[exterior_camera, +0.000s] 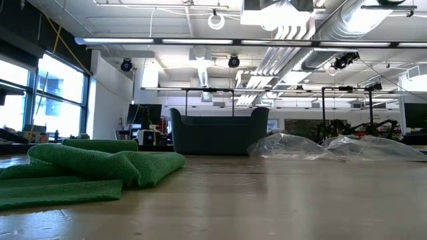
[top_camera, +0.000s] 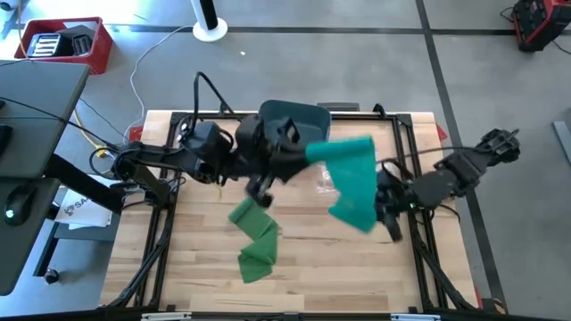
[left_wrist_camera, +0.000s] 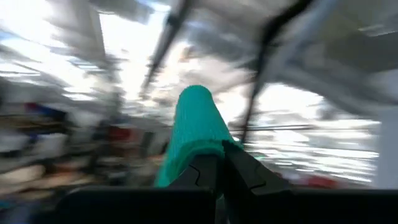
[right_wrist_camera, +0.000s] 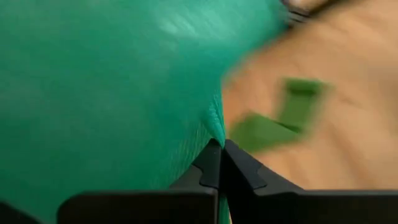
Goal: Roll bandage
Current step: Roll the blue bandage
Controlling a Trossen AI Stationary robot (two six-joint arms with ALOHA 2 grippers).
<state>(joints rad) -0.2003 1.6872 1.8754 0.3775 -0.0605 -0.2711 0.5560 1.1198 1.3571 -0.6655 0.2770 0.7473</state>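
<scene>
- High view: a teal stretch-fabric bandage strip (top_camera: 350, 178) hangs above the wooden table (top_camera: 303, 267), spanning between the left gripper (top_camera: 308, 152) and the right gripper (top_camera: 379, 214); each claw is clamped on one end.
- Left wrist view: only here does the strip appear as a rounded band rising straight ahead of the closed fingers (left_wrist_camera: 249, 174).
- Right wrist view: the teal cloth fills the left and upper part of the frame, pinched at its edge.
- Low view: neither claw appears; it shows the folded darker green cloth (exterior_camera: 87, 170), the dark plastic bin (exterior_camera: 219, 132) and crumpled clear plastic (exterior_camera: 287, 147) resting on the tabletop.
</scene>
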